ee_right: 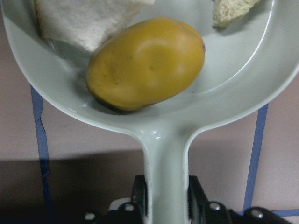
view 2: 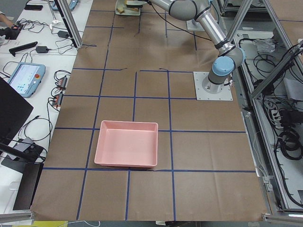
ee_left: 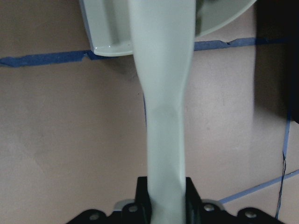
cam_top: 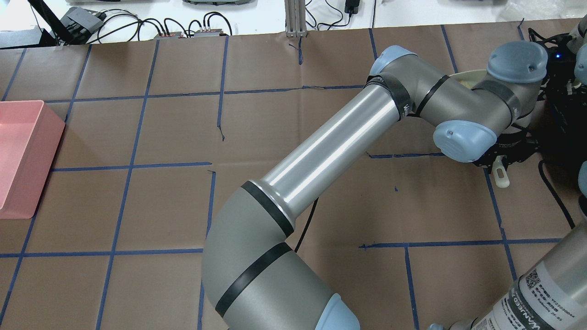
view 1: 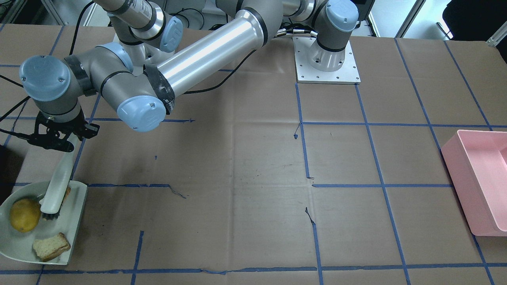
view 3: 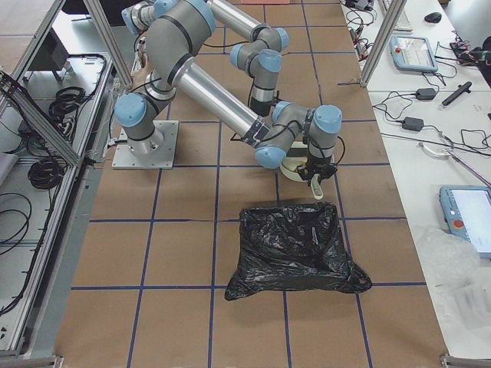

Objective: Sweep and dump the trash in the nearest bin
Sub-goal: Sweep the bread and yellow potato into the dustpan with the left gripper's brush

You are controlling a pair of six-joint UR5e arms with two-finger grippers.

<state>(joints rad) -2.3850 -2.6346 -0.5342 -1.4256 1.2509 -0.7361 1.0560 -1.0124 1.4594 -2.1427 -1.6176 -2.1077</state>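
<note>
The pale green dustpan [view 1: 75,221] lies at the table's far right end. In it are the yellow-brown potato [view 1: 24,215], one piece of bread [view 1: 51,246] and a second piece [view 1: 67,194] half hidden under the brush head. My left gripper [view 1: 59,136] reaches across and is shut on the pale brush handle [ee_left: 163,116], with the bristles [view 1: 49,216] inside the pan. My right gripper [ee_right: 166,196] is shut on the dustpan handle [ee_right: 166,158]. The right wrist view shows the potato [ee_right: 145,63] between both bread pieces [ee_right: 84,18] [ee_right: 231,9].
A black trash bag [view 3: 295,249] lies open right beside the dustpan at the robot's right end. A pink bin [view 1: 479,178] stands at the opposite end of the table, also in the overhead view [cam_top: 23,151]. Blue tape lines cross the brown table cover.
</note>
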